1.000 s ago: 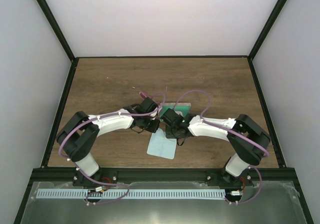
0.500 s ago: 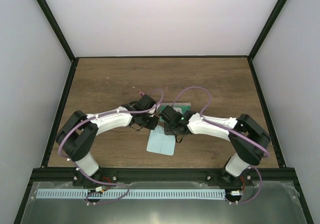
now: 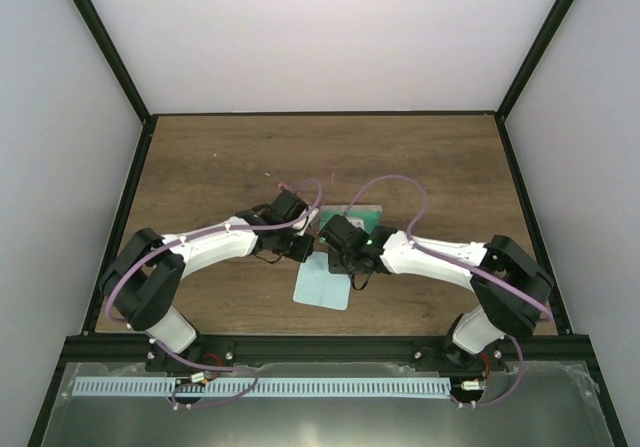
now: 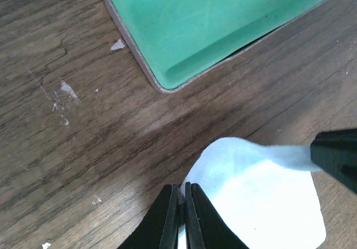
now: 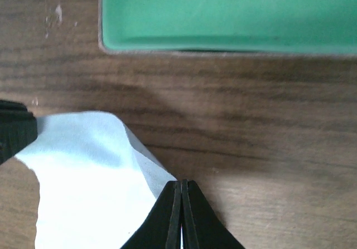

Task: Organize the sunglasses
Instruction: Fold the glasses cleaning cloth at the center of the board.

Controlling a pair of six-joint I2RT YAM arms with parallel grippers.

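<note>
The sunglasses are partly in view beyond my left gripper. A light blue cloth point(image 3: 322, 287) lies on the wooden table with its far edge lifted. My left gripper point(image 3: 306, 251) is shut on the cloth's far left corner point(image 4: 262, 204); its tips point(image 4: 182, 186) pinch the edge. My right gripper point(image 3: 337, 261) is shut on the far right corner point(image 5: 83, 176); its tips point(image 5: 181, 183) pinch the edge. A green-lined case point(image 3: 357, 214) lies open just beyond both grippers, and shows empty in the left wrist view point(image 4: 223, 20) and the right wrist view point(image 5: 223, 15).
The wooden table point(image 3: 210, 167) has small white flecks point(image 4: 66, 90) left of the case. Black frame posts and white walls close in the table on three sides. The other gripper's finger shows at each wrist view's edge point(image 4: 337, 157) point(image 5: 14, 132).
Both grippers have moved slightly away from the arm bases toward the green case, drawing the cloth's far edge with them. The cloth's near edge has shifted a little farther too.
</note>
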